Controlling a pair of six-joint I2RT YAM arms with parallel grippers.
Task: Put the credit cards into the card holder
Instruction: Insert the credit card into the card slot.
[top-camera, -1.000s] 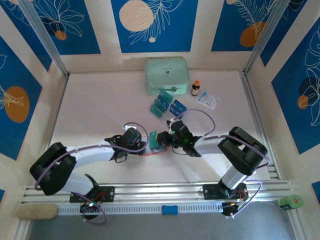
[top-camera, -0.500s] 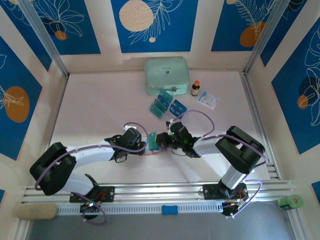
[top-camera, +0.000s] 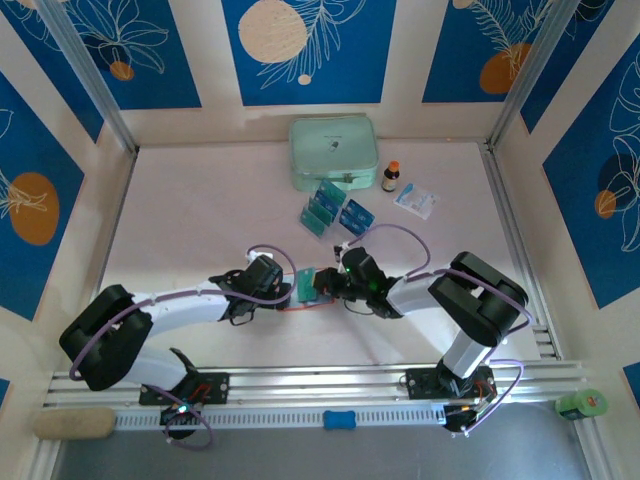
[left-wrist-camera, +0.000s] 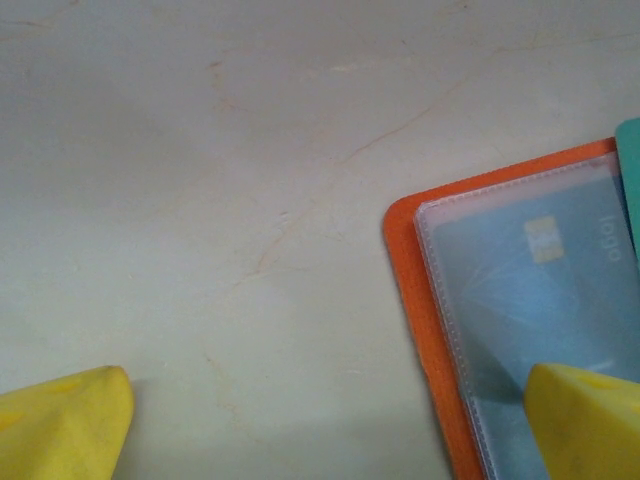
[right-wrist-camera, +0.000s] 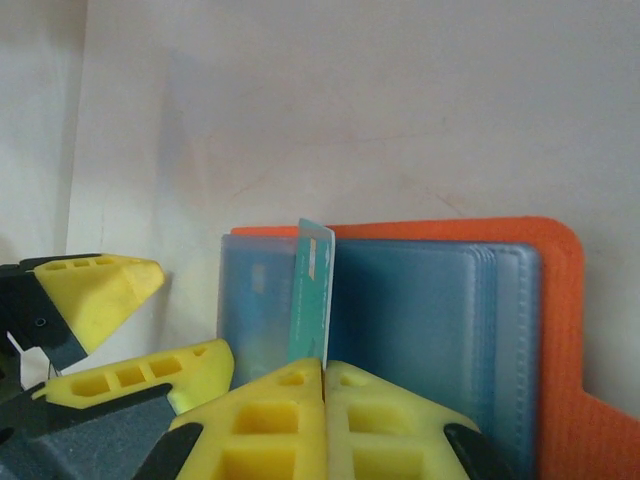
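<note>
The orange-red card holder (right-wrist-camera: 560, 300) (top-camera: 312, 302) lies open on the table (top-camera: 200, 220), between the two grippers. Its clear pockets face up, and one credit card sits inside the left pocket (left-wrist-camera: 540, 270). My right gripper (right-wrist-camera: 326, 370) is shut on a teal credit card (right-wrist-camera: 312, 290), held on edge over the holder's middle fold (top-camera: 307, 281). My left gripper (left-wrist-camera: 320, 430) is open, one fingertip (left-wrist-camera: 585, 420) over the holder's left page and the other (left-wrist-camera: 60, 425) on bare table. Several more credit cards (top-camera: 322, 207) stand in a clear rack farther back.
A mint-green zip case (top-camera: 334, 153) stands at the back of the table, with a small brown bottle (top-camera: 391, 176) and a white-and-blue sachet (top-camera: 416, 200) to its right. The cards in the rack stand just behind my right gripper (top-camera: 322, 284).
My right gripper has come down slightly with the teal card, closer over the holder. The left arm has stayed still.
</note>
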